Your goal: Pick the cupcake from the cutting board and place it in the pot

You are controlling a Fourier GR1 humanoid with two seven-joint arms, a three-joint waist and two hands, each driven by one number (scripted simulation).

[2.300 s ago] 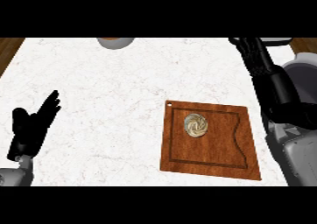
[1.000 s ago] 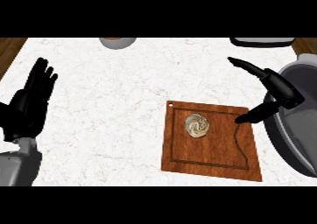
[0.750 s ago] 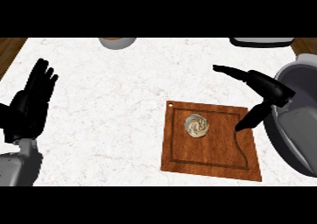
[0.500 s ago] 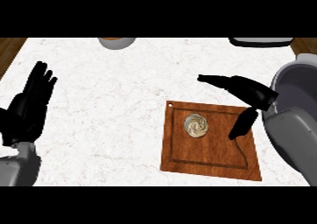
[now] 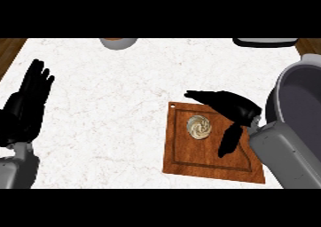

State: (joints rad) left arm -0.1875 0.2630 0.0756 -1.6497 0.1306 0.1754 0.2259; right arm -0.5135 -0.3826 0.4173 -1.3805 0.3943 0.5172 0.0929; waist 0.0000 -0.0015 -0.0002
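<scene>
The cupcake sits on the cutting board, just left of the right hand, whose open fingers and thumb hold nothing. The left hand rests far away.

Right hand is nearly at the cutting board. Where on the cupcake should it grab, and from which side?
Take the cupcake by its round sides, coming from the right. It stands upright on the cutting board, swirl facing up, with bare board all around. The right hand is open just to its right, fingers above and thumb below, so closing them across the cupcake looks the likeliest approach.
</scene>
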